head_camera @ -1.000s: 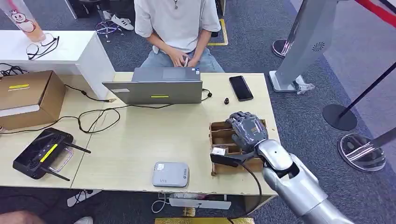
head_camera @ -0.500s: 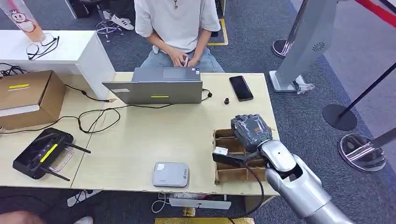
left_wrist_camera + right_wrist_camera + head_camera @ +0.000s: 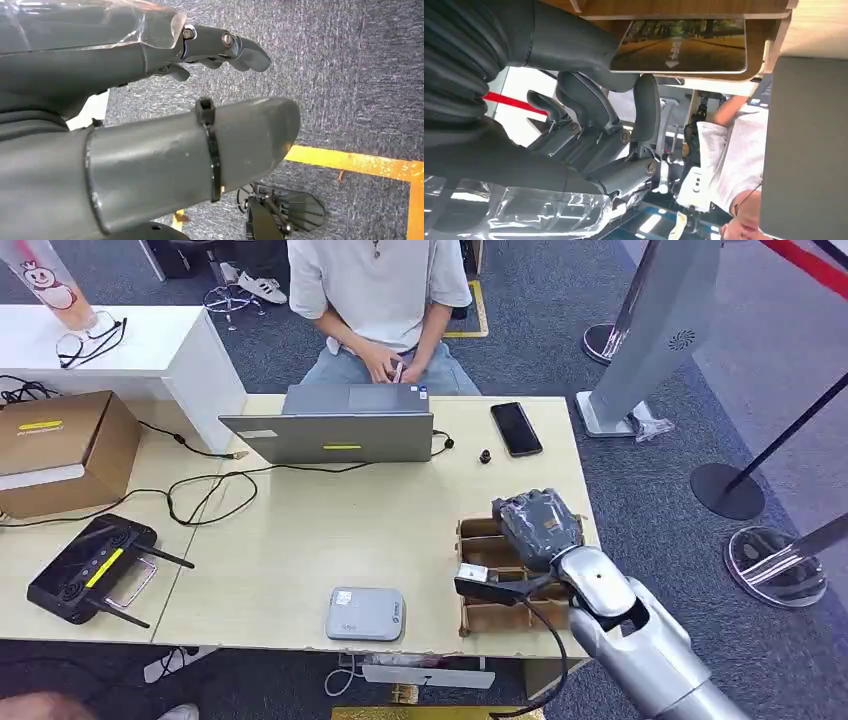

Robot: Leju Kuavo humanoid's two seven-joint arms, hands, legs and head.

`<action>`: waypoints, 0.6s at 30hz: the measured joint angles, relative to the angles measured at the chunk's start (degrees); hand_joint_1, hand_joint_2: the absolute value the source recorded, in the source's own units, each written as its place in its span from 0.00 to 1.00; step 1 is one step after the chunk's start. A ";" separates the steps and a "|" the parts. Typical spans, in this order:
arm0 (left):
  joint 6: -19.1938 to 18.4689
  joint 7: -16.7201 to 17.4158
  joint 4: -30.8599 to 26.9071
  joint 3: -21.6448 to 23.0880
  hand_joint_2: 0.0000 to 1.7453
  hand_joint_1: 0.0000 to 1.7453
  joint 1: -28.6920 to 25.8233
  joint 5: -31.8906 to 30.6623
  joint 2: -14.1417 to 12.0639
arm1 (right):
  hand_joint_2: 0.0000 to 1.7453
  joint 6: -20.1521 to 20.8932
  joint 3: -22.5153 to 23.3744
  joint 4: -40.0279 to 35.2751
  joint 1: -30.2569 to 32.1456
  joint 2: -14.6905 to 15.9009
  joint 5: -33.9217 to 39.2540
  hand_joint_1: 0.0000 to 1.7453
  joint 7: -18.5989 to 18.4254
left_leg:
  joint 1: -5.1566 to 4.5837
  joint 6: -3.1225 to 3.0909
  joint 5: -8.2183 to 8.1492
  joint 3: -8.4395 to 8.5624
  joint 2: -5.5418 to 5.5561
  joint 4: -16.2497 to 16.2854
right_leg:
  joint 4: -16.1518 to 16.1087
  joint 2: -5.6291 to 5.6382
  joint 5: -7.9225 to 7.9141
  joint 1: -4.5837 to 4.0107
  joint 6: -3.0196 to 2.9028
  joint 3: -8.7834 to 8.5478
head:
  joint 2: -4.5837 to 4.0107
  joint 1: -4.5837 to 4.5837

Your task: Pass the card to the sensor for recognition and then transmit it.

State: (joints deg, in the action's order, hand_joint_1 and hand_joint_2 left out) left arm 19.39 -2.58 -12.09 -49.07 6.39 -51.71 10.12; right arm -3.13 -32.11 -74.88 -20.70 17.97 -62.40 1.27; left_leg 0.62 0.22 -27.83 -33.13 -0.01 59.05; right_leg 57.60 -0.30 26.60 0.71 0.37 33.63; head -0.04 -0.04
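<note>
Right hand (image 3: 538,525) sits lower right of the head view, over the wooden card rack (image 3: 480,585); fingers curled, grip not confirmed. Card (image 3: 681,46) stands upright in a rack slot just beside the thumb, long axis along the slot. Sensor (image 3: 365,613) lies left of the rack. Left hand (image 3: 150,100) hangs over floor, holding nothing

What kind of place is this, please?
Probably an office or a reception desk in a demo area: a person sits at a laptop on a wooden desk, with grey carpet and barrier posts nearby.
</note>
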 joint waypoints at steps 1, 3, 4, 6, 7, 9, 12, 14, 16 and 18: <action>0.00 -0.02 0.00 0.00 0.00 0.00 0.00 0.00 0.00 | 1.00 -0.15 0.09 -0.11 0.11 0.00 -0.02 1.00 0.00 | 0.00 0.00 0.00 0.00 0.00 0.00 | 0.00 0.00 0.00 0.00 0.00 0.00 | 0.00 0.00; 0.00 -0.02 0.00 0.02 0.00 0.00 0.00 0.00 0.00 | 1.00 -0.52 0.20 -0.28 0.26 -0.02 -0.09 1.00 0.00 | 0.00 0.00 0.00 0.00 0.00 0.00 | 0.00 0.00 0.00 0.00 0.00 0.00 | 0.00 0.00; 0.00 -0.02 0.00 0.02 0.00 0.00 0.00 0.00 0.04 | 1.00 -0.68 0.26 -0.39 0.36 -0.02 -0.15 1.00 0.00 | 0.00 0.00 0.00 0.00 0.00 0.00 | 0.00 0.00 0.00 0.00 0.00 0.00 | 0.00 0.00; 0.00 -0.02 0.00 0.02 0.00 0.00 0.01 0.00 0.13 | 1.00 -1.35 0.57 -0.72 0.65 -0.02 -0.15 1.00 -0.02 | 0.00 0.00 0.00 0.00 0.00 0.00 | 0.00 -0.01 0.00 0.00 0.00 0.00 | 0.00 0.00; 0.00 -0.02 0.00 0.02 0.00 0.00 0.01 -0.02 0.17 | 1.00 -1.77 0.83 -0.90 0.83 -0.02 -0.17 1.00 -0.02 | 0.00 0.00 0.00 -0.01 0.01 0.00 | 0.00 -0.01 0.00 0.00 0.00 0.00 | 0.00 0.00; 0.00 -0.02 0.00 0.07 0.00 0.00 0.01 -0.04 0.24 | 1.00 -2.43 1.24 -1.27 1.00 -0.02 -0.20 1.00 -0.02 | 0.00 0.00 0.00 0.00 0.00 0.00 | 0.00 0.00 0.00 0.00 0.00 0.00 | 0.00 0.00; 0.00 -0.02 0.00 0.09 0.00 0.00 0.04 -0.04 0.24 | 1.00 -2.45 1.53 -1.55 1.19 -0.02 -0.20 1.00 0.00 | 0.00 0.00 0.00 0.00 0.00 0.00 | 0.00 0.00 0.00 0.00 0.00 0.00 | 0.00 0.00; 0.00 -0.02 0.00 0.09 0.00 0.00 0.04 -0.04 0.24 | 1.00 -2.47 1.64 -1.62 1.22 -0.02 -0.20 1.00 -0.02 | 0.00 0.00 0.00 0.00 0.00 0.00 | 0.00 0.00 0.00 0.00 0.00 0.00 | 0.00 0.00; 0.00 -0.02 0.00 0.11 0.00 0.00 0.04 -0.04 0.26 | 1.00 -2.47 1.68 -1.64 1.25 -0.02 -0.20 1.00 -0.02 | 0.00 0.00 0.00 0.00 0.00 0.00 | 0.00 0.00 0.00 0.00 0.00 0.00 | 0.00 -0.02; 0.00 -0.02 0.00 0.11 0.00 0.00 0.05 -0.04 0.26 | 1.00 -2.47 1.70 -1.64 1.30 -0.02 -0.20 1.00 -0.02 | 0.00 0.00 0.00 0.00 0.00 0.00 | 0.00 0.00 0.00 0.00 0.00 0.00 | 0.00 0.00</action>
State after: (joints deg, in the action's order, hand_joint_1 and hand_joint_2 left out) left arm 19.39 -2.60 -12.09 -48.96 6.45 -51.76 10.38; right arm -5.60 -30.40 -76.52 -19.40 17.94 -62.60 1.25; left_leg 0.62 0.22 -27.83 -33.13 -0.01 59.05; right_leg 57.60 -0.30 26.60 0.71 0.37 33.63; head -0.04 -0.04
